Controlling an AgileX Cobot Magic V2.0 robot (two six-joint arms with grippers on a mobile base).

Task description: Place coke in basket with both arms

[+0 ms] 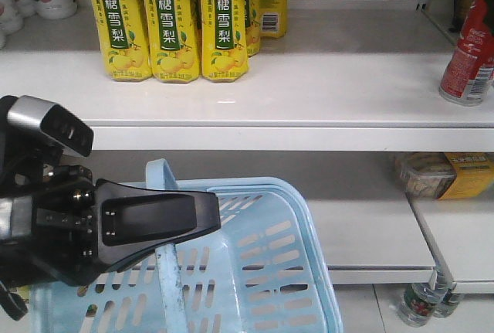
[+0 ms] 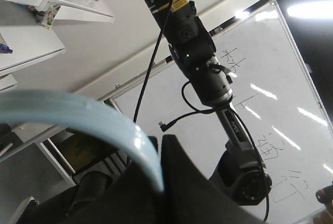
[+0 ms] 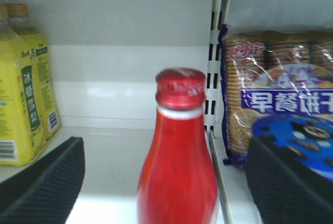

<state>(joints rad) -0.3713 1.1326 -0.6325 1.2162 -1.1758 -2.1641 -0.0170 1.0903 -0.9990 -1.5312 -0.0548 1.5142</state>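
Slim red metal coke bottle stands on white shelf, ungrasped. right gripper wide open, straddling it. left gripper clamps light-blue slotted plastic basket by its handle. Grasp, transfer and drop are left.

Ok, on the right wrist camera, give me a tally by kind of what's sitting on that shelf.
Yellow bottles: 2
Red coke bottle: 1
Cracker pack: 1
Total: 4
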